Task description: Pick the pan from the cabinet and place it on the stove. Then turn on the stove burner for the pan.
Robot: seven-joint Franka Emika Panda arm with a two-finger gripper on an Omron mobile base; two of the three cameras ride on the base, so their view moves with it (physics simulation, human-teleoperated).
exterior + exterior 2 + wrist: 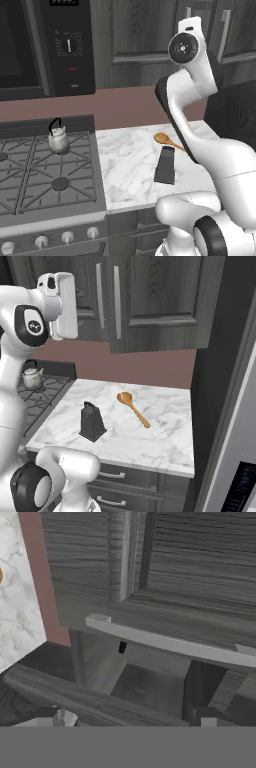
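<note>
Partly open wood-grain cabinet [150, 301] doors show the inside; fingers [55, 718] spread wide by a silver bar handle [170, 643]. Marble tabletop [130, 165] carries grater [91, 422], wooden spoon [133, 408].

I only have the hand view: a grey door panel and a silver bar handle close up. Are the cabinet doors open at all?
Observer: Yes, partly. In the right base view the right door of the cabinet stands ajar, with the two bar handles side by side.
Operator: Is anything sitting on the stove?
Observer: Yes. In the left base view a small silver kettle stands on the rear right burner of the stove.
</note>
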